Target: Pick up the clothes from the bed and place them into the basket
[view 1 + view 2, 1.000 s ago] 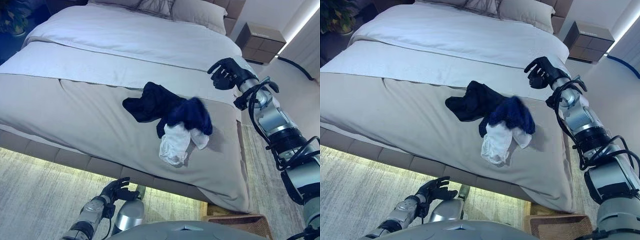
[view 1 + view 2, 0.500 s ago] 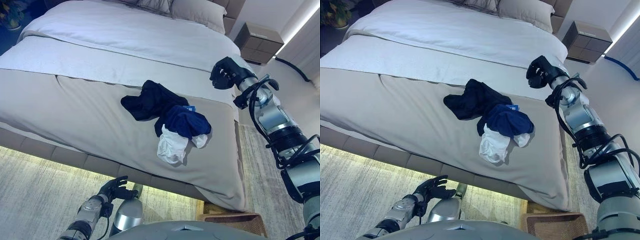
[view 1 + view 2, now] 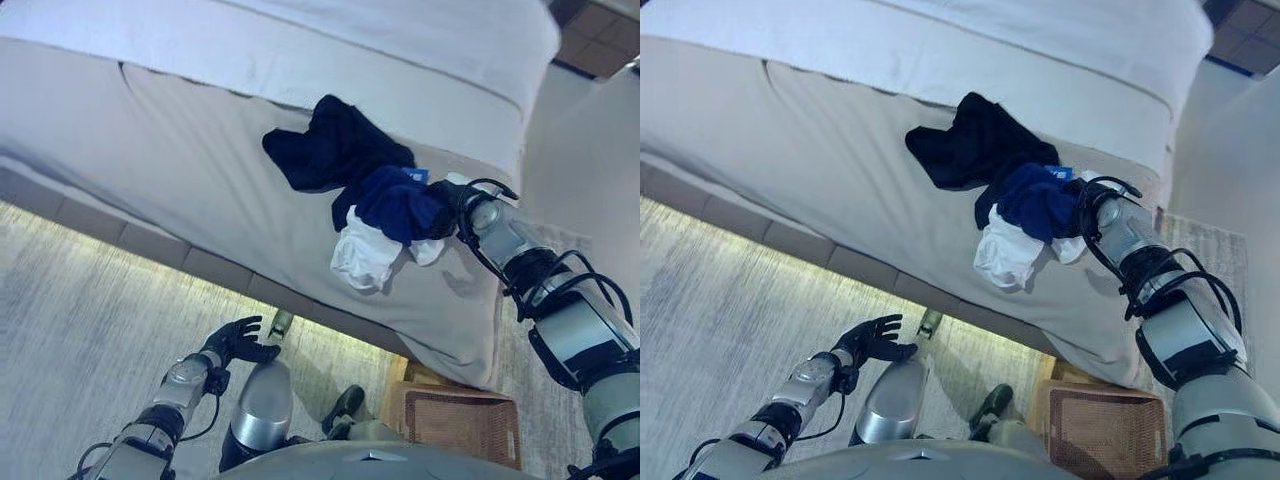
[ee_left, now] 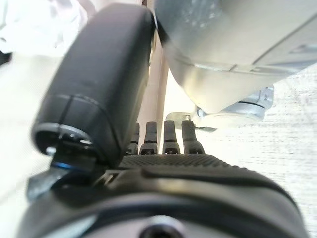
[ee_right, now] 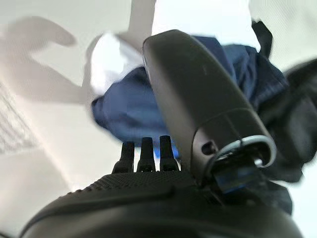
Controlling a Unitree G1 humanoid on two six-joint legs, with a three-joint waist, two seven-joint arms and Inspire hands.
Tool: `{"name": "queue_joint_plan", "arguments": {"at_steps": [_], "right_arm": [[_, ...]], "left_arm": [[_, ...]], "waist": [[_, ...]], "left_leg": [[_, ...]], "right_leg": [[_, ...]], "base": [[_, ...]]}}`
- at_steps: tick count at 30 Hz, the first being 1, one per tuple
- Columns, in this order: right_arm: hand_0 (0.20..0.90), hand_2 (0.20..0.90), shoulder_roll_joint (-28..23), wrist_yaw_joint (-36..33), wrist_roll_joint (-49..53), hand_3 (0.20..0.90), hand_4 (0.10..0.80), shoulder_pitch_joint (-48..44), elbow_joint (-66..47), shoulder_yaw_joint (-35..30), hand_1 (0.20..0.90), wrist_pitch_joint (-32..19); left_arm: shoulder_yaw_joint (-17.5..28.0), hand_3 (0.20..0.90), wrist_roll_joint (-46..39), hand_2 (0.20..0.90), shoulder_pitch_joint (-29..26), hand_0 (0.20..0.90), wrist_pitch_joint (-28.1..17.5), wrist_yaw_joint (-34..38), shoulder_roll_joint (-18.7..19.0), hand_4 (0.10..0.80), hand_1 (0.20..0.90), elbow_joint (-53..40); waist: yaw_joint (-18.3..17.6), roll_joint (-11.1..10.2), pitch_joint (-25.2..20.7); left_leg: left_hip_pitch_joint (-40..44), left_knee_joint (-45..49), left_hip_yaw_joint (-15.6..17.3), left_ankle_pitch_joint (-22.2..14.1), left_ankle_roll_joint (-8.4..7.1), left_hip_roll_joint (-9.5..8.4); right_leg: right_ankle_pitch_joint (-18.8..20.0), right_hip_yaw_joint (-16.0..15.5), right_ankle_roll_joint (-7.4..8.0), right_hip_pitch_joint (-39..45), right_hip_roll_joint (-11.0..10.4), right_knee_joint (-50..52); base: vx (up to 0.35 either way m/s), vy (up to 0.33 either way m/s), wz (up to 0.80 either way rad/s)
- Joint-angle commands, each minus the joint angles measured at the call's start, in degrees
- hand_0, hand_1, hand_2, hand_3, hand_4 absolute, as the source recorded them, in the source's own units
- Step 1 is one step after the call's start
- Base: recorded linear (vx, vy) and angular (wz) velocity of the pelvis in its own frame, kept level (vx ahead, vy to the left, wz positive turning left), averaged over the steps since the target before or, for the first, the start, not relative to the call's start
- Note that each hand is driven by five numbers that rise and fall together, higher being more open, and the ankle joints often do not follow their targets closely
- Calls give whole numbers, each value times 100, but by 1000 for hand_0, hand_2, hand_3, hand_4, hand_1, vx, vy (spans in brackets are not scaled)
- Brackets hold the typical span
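A pile of clothes lies on the grey bed cover (image 3: pixel 190 170) near its right edge: a black garment (image 3: pixel 335 150), a blue one (image 3: pixel 395 205) and a white one (image 3: pixel 365 258) that hangs toward the bed's foot. My right hand (image 3: pixel 449 203) is at the blue garment's right side. In the right wrist view its fingers (image 5: pixel 143 151) are straight and point into the blue cloth (image 5: pixel 124 111). My left hand (image 3: pixel 237 341) is open and empty, low over the floor before the bed. A woven basket (image 3: pixel 455 425) stands on the floor under the bed's right corner.
The bed's foot drops to a lit strip along the carpeted floor (image 3: pixel 80 330). A brown nightstand (image 3: pixel 600 25) stands at the far right, beyond the bed. White bedding (image 3: pixel 330 40) covers the far part of the bed.
The camera has tilted down. My right hand has come down from above the bed's right side to the blue garment. The left hand has stayed low by the floor.
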Motion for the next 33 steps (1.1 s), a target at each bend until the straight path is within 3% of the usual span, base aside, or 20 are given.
{"name": "queue_joint_plan", "arguments": {"at_steps": [1,11,12,13,16,21,26,33], "right_arm": [[900,900,-370,-456,-400,900,800,-1229,-12,355,900,23],[900,900,-256,-701,-737,900,800,-1274,685,235,900,238],[745,745,-250,-757,-753,719,619,-1275,705,235,745,226],[300,300,-249,-803,-748,200,100,-1274,699,238,300,207],[300,300,-260,-1175,-625,200,100,-1250,550,220,300,100],[300,300,-392,-2547,-169,200,100,-1309,-648,-74,300,-168],[300,300,-751,-3865,-131,200,100,-1054,-2397,-924,300,-709],[300,300,-1138,-4976,-479,200,100,-331,-4495,-1971,300,-1182]], "left_arm": [[-377,900,36,900,240,900,-55,190,262,800,900,125],[-322,900,-101,900,324,900,-322,139,202,800,900,121],[-325,900,-102,900,331,900,-329,133,197,800,900,92],[-329,900,-105,900,338,900,-328,132,194,800,900,66],[-362,900,-132,900,355,900,-325,122,195,800,900,-43],[-334,900,-62,900,437,900,-296,156,209,800,900,-79],[-172,900,136,900,674,900,-332,192,180,800,900,82],[52,900,439,900,1021,900,-395,84,-24,800,900,450]], "waist": [[226,33,27],[315,193,142],[320,198,144],[321,202,143],[304,210,130],[151,169,34],[-128,89,-235],[-531,143,-812]], "left_leg": [[371,161,36,-1072,333,-245],[213,95,-29,-979,324,-283],[211,93,-30,-978,324,-284],[211,91,-29,-978,324,-282],[221,80,-20,-975,322,-274],[359,67,93,-1041,337,-213],[569,67,262,-1071,431,-189],[1028,3,560,-1277,483,-173]], "right_leg": [[-165,63,-408,-606,46,868],[-217,-44,-398,-762,-75,983],[-213,-42,-399,-764,-80,985],[-211,-40,-399,-764,-81,984],[-179,-28,-379,-750,-74,955],[-135,77,-352,-693,-69,951],[-41,217,-337,-624,-59,929],[-79,494,-227,-393,-50,817]], "base": [[-9,53,14],[14,47,9],[0,0,0],[0,0,0],[0,0,0],[12,-5,-2],[15,13,-17],[111,20,-22]]}}
